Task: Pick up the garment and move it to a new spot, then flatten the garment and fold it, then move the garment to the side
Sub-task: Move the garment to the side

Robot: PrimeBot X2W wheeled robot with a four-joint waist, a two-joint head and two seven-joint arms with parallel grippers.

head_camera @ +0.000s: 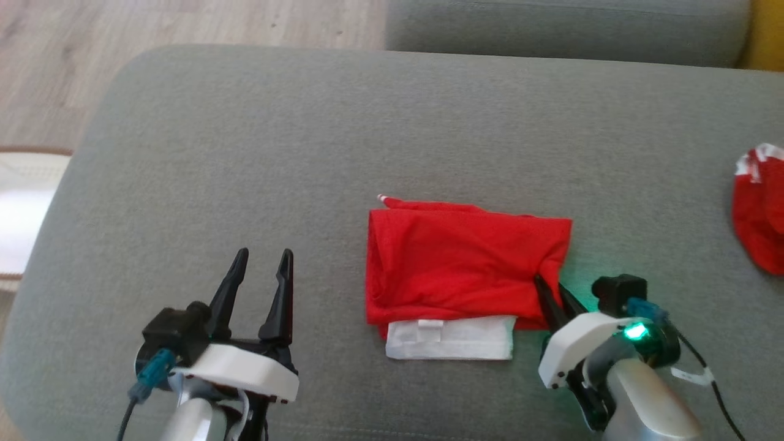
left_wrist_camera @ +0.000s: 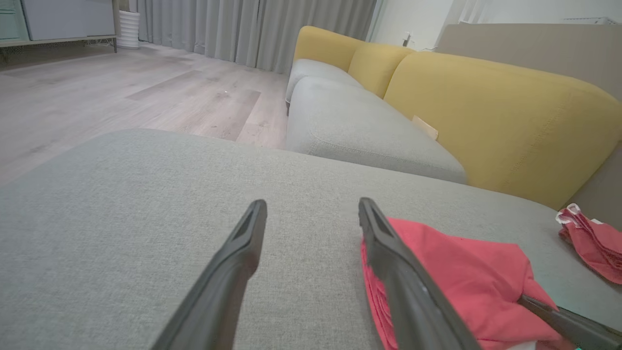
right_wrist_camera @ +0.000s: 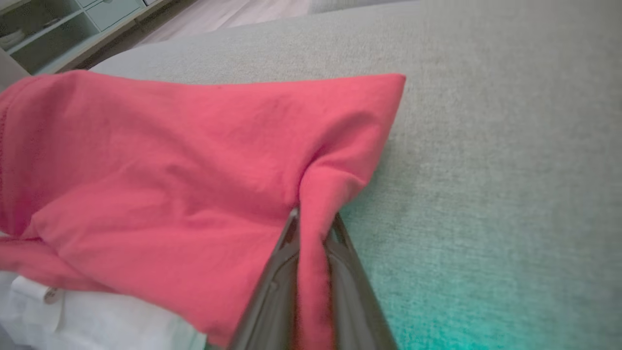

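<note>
Garment point(head_camera: 465, 263) is seen folded into a compact red rectangle, laid flat near the front middle of a grey cushion point(head_camera: 245, 153). A white layer is exposed along its near edge. Its near right corner is pinched between the fingers of the right gripper point(head_camera: 550, 283), with red cloth bunched up between them. The left gripper point(head_camera: 264, 252) is held spread wide with nothing between its fingers, clear of the folded cloth's left edge. A smaller red piece with white trim point(head_camera: 759, 208) is noted at the cushion's far right, well apart.
</note>
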